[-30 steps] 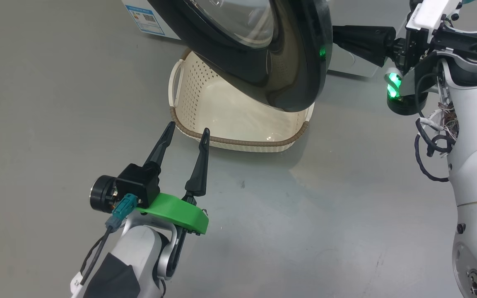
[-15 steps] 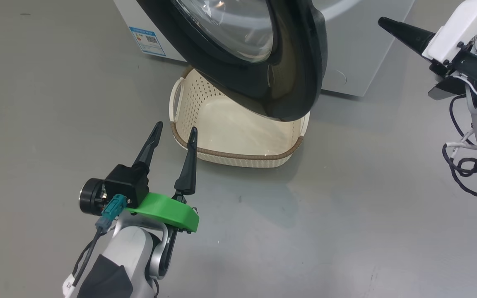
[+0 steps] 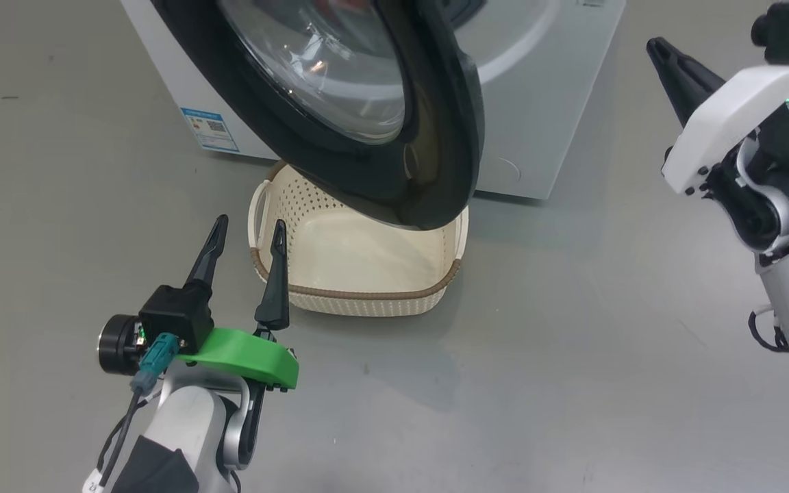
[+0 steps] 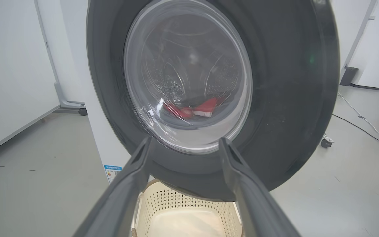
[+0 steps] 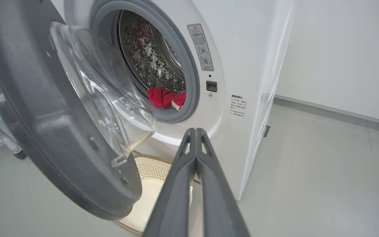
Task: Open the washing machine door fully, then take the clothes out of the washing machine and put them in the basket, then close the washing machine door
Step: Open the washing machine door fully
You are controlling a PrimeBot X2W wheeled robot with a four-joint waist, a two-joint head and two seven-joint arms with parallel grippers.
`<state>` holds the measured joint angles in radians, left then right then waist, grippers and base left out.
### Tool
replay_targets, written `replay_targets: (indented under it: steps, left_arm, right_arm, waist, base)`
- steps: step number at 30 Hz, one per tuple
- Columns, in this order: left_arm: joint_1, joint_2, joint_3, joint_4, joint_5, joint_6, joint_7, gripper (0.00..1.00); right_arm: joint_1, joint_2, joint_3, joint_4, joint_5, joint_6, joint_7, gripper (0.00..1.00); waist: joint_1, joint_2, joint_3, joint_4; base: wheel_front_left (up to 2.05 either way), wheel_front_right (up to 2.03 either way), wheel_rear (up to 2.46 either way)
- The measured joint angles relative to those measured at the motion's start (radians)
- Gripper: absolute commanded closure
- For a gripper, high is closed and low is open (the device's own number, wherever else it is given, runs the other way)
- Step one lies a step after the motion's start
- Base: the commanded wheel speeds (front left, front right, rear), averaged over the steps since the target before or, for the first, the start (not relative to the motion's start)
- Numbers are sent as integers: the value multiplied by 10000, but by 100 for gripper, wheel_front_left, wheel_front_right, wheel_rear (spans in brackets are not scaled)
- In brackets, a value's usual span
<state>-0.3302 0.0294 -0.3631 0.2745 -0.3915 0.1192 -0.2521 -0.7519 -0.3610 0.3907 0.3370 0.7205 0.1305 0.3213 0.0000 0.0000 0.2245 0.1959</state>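
Observation:
The washing machine (image 3: 538, 116) (image 5: 242, 59) stands ahead with its door (image 3: 394, 157) (image 4: 288, 98) (image 5: 44, 125) swung partly open over the basket (image 3: 367, 301) (image 4: 189, 214) (image 5: 150, 174). The basket is empty. Red clothes (image 5: 164, 97) (image 4: 206, 107) lie low in the steel drum. My left gripper (image 3: 247, 229) (image 4: 184, 143) is open, near the basket's front left corner, pointing at the door's outer face. My right gripper (image 3: 658, 48) (image 5: 194, 131) is shut and empty, held right of the door, apart from it, pointing toward the machine's front.
Bare grey floor (image 3: 538, 356) surrounds the machine and basket. A blue label (image 3: 209, 129) sits on the machine's lower left. White walls, a cable (image 4: 367, 121) and a castor wheel (image 4: 325, 142) lie beyond the machine.
The head camera has tilted up, showing more of the machine. My shut right gripper has drawn away from the door's edge and now points freely, right of it. The left gripper stays open.

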Motion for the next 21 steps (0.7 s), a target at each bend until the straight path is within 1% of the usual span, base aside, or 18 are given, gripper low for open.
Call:
replay_targets:
  steps: [1, 2, 3, 9, 12, 16, 17, 18, 19, 21]
  left_arm:
    - [58, 2, 61, 6, 33, 0, 0, 0]
    - [154, 4, 146, 15, 73, 0, 0, 0]
    - [197, 4, 194, 17, 82, 0, 0, 0]
    - [398, 6, 376, 19, 140, 0, 0, 0]
    - [481, 8, 520, 4, 151, 0, 0, 0]
    - [597, 15, 656, -2, 184, 0, 0, 0]
    - [630, 15, 677, -4, 224, 0, 0, 0]
    - [658, 15, 696, -2, 249, 0, 0, 0]
    - [680, 15, 729, -4, 249, 0, 0, 0]
    - [737, 15, 777, -17, 251, 0, 0, 0]
  right_arm:
    - [126, -23, 73, -19, -151, 0, -288, 100]
    - [430, -63, 134, -23, -453, 0, -857, 100]
    - [577, -77, 142, -15, -562, 0, -1116, 100]
    - [1518, -75, 134, 127, -1062, 0, -2449, 100]
    - [1982, 77, 84, 161, -1145, -36, -3037, 100]
    - [2551, 253, -36, 217, -1267, -387, -3812, 100]
    - [2674, 290, -73, 219, -1298, -474, -4009, 75]
    - [2781, 326, -92, 232, -1354, -543, -4169, 12]
    - [2886, 376, -96, 253, -1356, -550, -4257, 0]
    - [3129, 454, -38, 261, -1457, -635, -4483, 0]
  waist:
    - [0, 0, -61, -74]
    - [0, 0, -179, -228]
    - [0, 0, -233, -307]
    - [0, 0, -552, -760]
    - [0, 0, -686, -973]
    - [0, 0, -834, -1228]
    - [0, 0, -866, -1285]
    - [0, 0, -898, -1342]
    - [0, 0, -927, -1396]
    - [0, 0, -982, -1500]
  base:
    - [0, 0, 0]
    - [0, 0, 0]
    - [0, 0, 0]
    - [0, 0, 0]
    - [0, 0, 0]
    - [0, 0, 0]
    - [0, 0, 0]
    - [0, 0, 0]
    - [0, 0, 0]
    - [0, 0, 0]
